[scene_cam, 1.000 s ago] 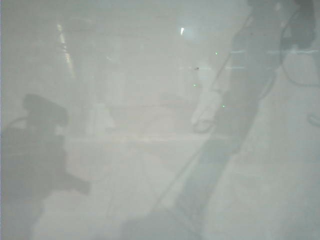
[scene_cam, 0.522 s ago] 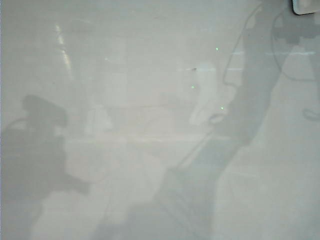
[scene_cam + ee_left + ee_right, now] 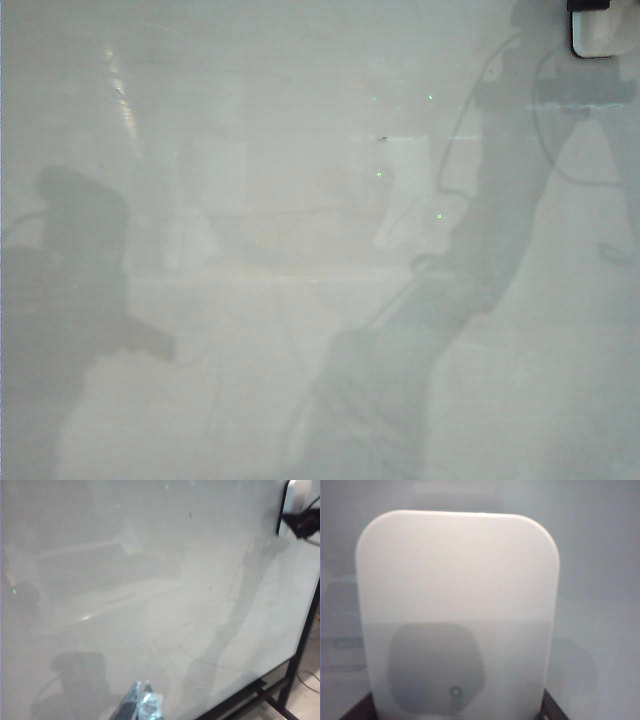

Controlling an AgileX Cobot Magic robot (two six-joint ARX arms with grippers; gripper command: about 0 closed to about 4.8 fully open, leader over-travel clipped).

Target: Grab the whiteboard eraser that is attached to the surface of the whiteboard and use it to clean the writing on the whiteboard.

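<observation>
**Eraser at the top right of the board**

Exterior view: we see the eraser at the top right corner of the board, a dark gripper part at its upper edge. No writing is legible; only reflections and a tiny dark speck.

Left wrist view: the left gripper hangs low before the board, far from the eraser; it is shut, with nothing in it.

Right wrist view: the eraser fills the frame, dark parts of the right gripper at its two lower corners; whether it grips, we cannot tell. We judge the eraser light, stiff and slippery, best held by its side edges. No brand or label shows.
</observation>
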